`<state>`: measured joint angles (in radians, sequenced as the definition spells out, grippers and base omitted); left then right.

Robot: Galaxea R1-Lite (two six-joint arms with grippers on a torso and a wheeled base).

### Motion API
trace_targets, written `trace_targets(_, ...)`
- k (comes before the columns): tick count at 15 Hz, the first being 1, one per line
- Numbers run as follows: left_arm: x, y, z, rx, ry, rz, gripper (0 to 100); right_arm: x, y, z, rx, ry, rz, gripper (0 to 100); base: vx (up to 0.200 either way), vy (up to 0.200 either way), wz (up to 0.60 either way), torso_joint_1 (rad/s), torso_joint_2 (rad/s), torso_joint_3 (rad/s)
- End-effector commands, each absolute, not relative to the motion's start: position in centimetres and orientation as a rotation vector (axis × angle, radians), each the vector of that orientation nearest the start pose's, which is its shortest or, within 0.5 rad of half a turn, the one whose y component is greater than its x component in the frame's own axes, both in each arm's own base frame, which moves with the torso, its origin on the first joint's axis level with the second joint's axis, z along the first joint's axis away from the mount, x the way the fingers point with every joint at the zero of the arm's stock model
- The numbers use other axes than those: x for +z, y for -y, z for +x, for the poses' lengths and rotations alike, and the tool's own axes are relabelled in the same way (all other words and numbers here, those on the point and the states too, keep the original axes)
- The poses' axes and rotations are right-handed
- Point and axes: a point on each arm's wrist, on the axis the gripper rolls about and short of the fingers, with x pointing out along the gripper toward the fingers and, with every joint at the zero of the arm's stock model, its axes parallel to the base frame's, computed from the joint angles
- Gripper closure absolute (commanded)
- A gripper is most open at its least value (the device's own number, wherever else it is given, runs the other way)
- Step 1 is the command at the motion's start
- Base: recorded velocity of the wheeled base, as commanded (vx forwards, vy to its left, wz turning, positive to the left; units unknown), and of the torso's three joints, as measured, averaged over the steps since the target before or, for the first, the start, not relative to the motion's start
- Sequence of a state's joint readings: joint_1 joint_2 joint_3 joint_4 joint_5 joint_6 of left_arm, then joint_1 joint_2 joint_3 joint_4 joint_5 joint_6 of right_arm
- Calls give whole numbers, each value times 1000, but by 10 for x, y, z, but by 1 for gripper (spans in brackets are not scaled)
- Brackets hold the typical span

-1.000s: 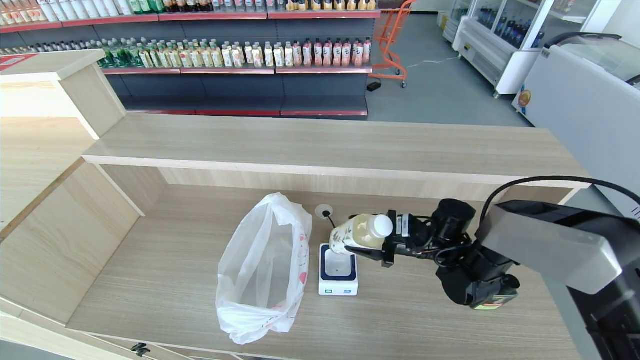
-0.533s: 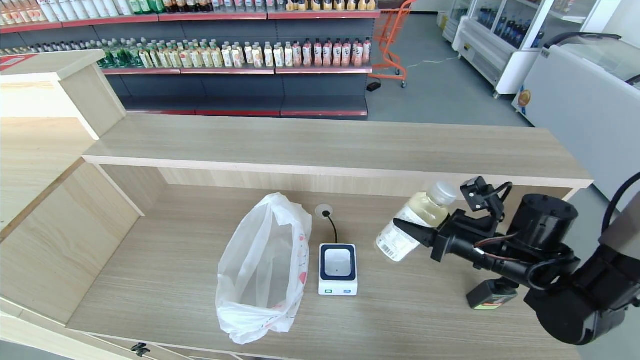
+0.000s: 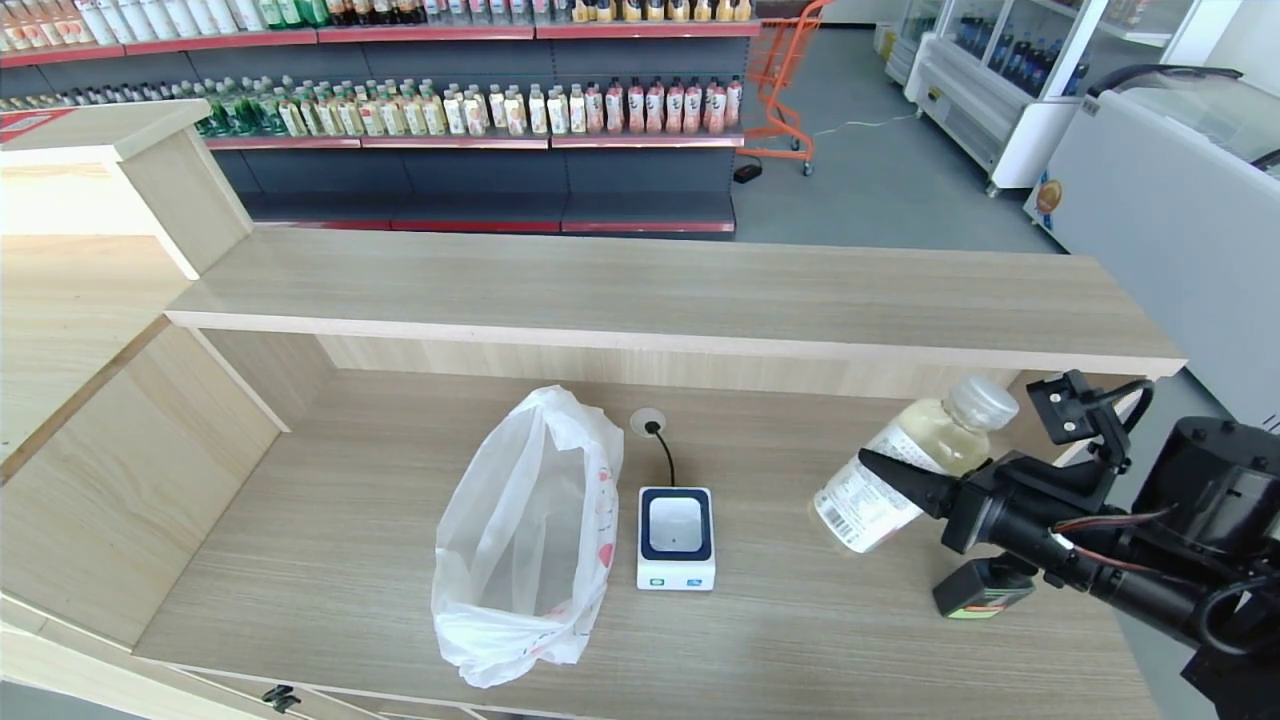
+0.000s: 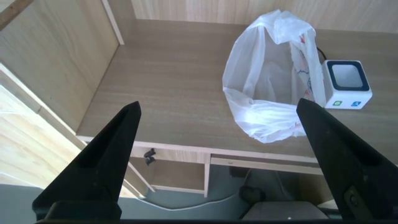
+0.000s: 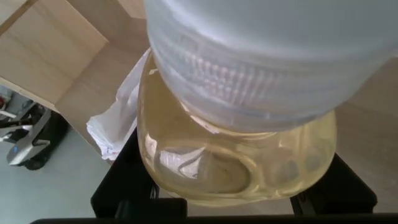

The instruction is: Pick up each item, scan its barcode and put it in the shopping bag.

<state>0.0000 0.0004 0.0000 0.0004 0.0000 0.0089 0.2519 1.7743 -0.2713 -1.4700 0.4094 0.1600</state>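
Pale-yellow drink in the bottle [image 3: 862, 500], up in the air over the counter [image 3: 800, 625], well right of the scanner [image 3: 677, 537], with the right fingers [image 3: 900, 476] clamped round its middle. Its long axis slants: white cap high and back-right, base low toward the scanner. The risk? Smooth, liquid-heavy and tilted, it could slide through the grip, or its base could clip the scanner heading for the floppy bag [image 3: 530, 540]. The left fingers [image 4: 112, 155] are spread wide, holding nothing.
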Motion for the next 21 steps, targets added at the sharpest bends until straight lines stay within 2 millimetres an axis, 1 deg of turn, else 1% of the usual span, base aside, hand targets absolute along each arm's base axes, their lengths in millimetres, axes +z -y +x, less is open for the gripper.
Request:
trace_targets(1,75,0,-23,0,0,8,0,124,-70,235,656,-78,163,100,0,0,0,0,0,0)
trace_targets(3,75,0,-23,0,0,5,0,125,-70,235,654,-83,186,100,0,200,0,2,7,0)
trace_targets(6,75,0,-23,0,0,5,0,121,-72,238,640,-101,189,100,0,200,0,3,-1,7)
trace_targets(9,75,0,-23,0,-2,5,0,117,-83,236,678,-122,199,100,0,200,0,4,-2,4)
trace_targets(10,75,0,-23,0,0,5,0,117,-86,239,687,-121,202,100,0,200,0,7,-2,2)
trace_targets(11,75,0,-23,0,0,5,0,116,-92,243,700,-120,200,100,0,200,0,2,7,2)
trace_targets(14,75,0,-23,0,0,3,0,111,-109,247,741,-136,198,100,0,0,0,0,0,0)
trace_targets(15,75,0,-23,0,0,3,0,109,-118,251,738,-134,195,100,0,0,0,0,0,0)
trace_targets(17,75,0,-23,0,0,3,0,99,-142,262,752,-147,190,100,0,0,0,0,0,0)
trace_targets(21,75,0,-23,0,0,3,0,76,-168,268,808,-204,166,100,0,0,0,0,0,0)
